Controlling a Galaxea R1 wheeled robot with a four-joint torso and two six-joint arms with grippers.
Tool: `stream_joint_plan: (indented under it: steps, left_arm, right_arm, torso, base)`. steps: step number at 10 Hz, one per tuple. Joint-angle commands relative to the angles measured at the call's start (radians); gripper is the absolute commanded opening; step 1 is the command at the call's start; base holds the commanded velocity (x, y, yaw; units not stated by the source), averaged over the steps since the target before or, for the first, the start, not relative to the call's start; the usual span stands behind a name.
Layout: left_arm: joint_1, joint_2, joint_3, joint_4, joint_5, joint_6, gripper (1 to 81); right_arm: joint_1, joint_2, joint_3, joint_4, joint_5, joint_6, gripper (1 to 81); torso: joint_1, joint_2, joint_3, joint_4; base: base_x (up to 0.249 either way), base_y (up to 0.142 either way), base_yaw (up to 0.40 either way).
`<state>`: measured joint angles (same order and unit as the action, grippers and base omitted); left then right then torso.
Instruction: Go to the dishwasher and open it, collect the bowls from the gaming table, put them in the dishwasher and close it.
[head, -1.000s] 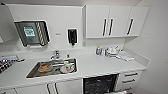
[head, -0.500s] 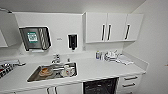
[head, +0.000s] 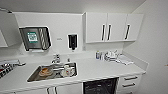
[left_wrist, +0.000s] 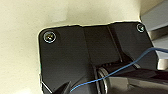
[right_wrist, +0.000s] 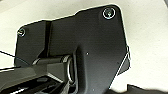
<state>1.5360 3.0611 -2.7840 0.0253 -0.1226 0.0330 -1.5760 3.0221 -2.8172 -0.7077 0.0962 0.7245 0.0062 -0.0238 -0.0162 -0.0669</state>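
Here, view by view:
Head view, step: the robot faces the kitchen counter; I judge it is at the dishwasher stage of the task.
Head view, dishwasher: the dishwasher sits at 6 o'clock under the counter, a dark racked opening showing, so it seems already open.
Head view, next move: by my reading, fetching the bowls calls for turning away from this counter; no bowls or gaming table lie ahead.
Head view, surroundings: a sink with dishes at 8 o'clock, a towel dispenser at 10 o'clock, wall cabinets at 1 o'clock, white drawers at 5 o'clock beside the dishwasher.
Head view, obstacles: nothing stands between robot and counter.
Left wrist view: dark robot plate and a blue cable against a pale surface; whether the fingers are apart or together I cannot tell.
Right wrist view: the same plate over a pale surface; finger state likewise cannot be told.
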Motion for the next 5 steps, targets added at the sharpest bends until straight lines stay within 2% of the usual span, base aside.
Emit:
stream_joint_plan:
  steps: [1, 5]
  left_arm:
    - [-0.047, 0.003, -0.002, -0.002, 0.049, 0.008, 81.1]
    - [-0.047, -0.004, -0.002, 0.002, 0.05, 0.01, 81.1]
  right_arm:
    - [0.049, -0.006, -0.01, -0.003, -0.044, -0.005, 81.1]
    - [0.049, -0.006, -0.01, -0.003, -0.044, -0.005, 81.1]
  torso:
    - [0.0, 0.0, 0.0, 0.0]
    - [0.0, 0.0, 0.0, 0.0]
  base:
    - [0.0, 0.0, 0.0]
    - [0.0, 0.0, 0.0]
